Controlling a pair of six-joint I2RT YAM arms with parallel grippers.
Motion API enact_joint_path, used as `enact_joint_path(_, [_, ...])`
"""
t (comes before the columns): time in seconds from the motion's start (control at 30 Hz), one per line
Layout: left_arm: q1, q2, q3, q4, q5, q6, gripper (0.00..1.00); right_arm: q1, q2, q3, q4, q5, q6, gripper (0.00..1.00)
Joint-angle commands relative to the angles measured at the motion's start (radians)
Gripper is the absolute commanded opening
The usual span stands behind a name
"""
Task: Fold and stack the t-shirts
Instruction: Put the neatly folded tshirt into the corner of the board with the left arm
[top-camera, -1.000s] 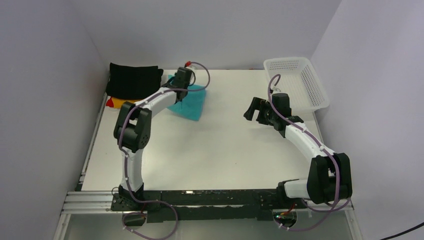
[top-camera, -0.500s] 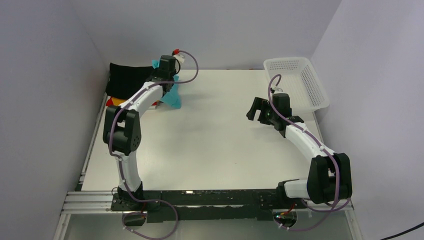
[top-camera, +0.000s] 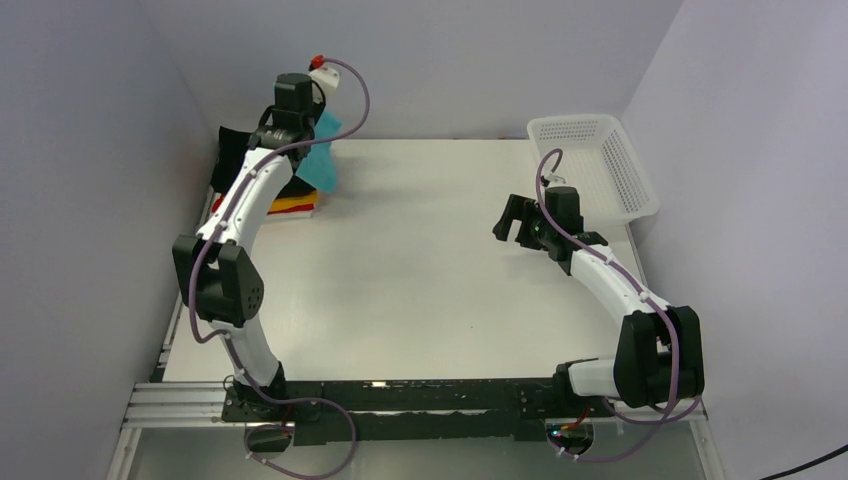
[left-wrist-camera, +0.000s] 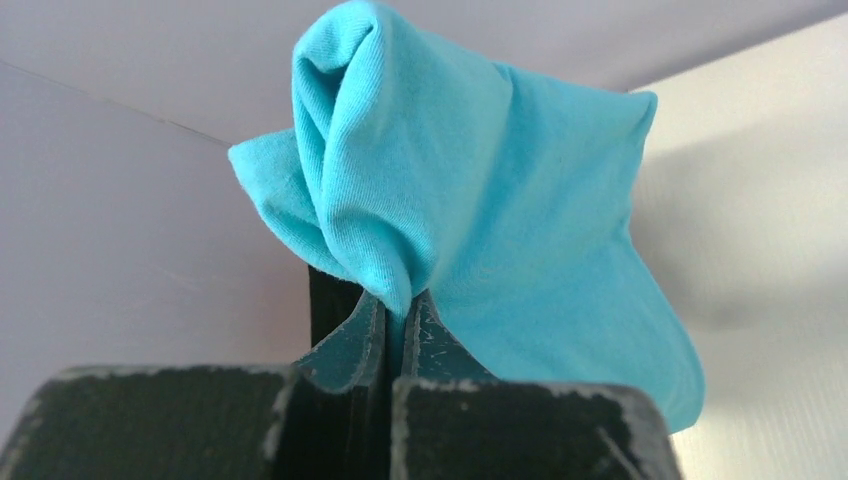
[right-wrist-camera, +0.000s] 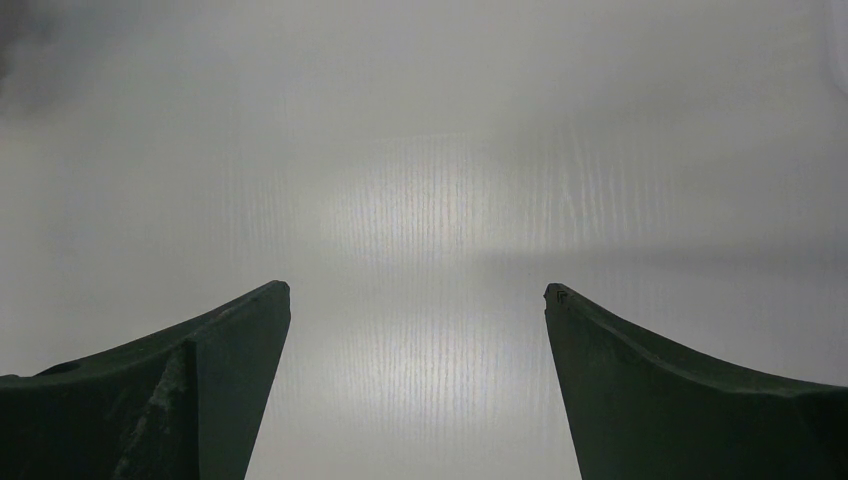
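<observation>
My left gripper is shut on the teal t-shirt and holds it in the air at the far left, over the stack. In the left wrist view the bunched teal shirt is pinched between my closed fingertips. The stack lies below: a folded black shirt on top, then yellow-orange and red edges. My right gripper is open and empty over bare table at the right; the right wrist view shows its gripper with fingers wide apart.
A white mesh basket stands at the far right corner, behind my right arm. The left wall runs close beside the stack, and the back wall is just behind it. The white table lies between the arms.
My left arm has lifted the teal shirt off the table and swung it left and back, over the stack. The right arm has barely moved.
</observation>
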Motion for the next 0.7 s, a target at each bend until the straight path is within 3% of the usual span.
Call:
enact_joint_path(0.0, [0.022, -0.086, 0.087, -0.02, 0.075, -0.037, 0.0, -0.003, 0.0, 0.012, 0.014, 0.008, -0.012, 1.0])
enact_joint_path(0.3, [0.089, -0.065, 0.124, -0.087, 0.179, -0.127, 0.0, -0.005, 0.004, 0.012, 0.012, 0.011, -0.008, 1.0])
enact_joint_path(0.67, [0.261, 0.138, 0.193, -0.132, 0.286, -0.151, 0.0, -0.005, 0.006, 0.016, -0.003, 0.031, -0.01, 1.0])
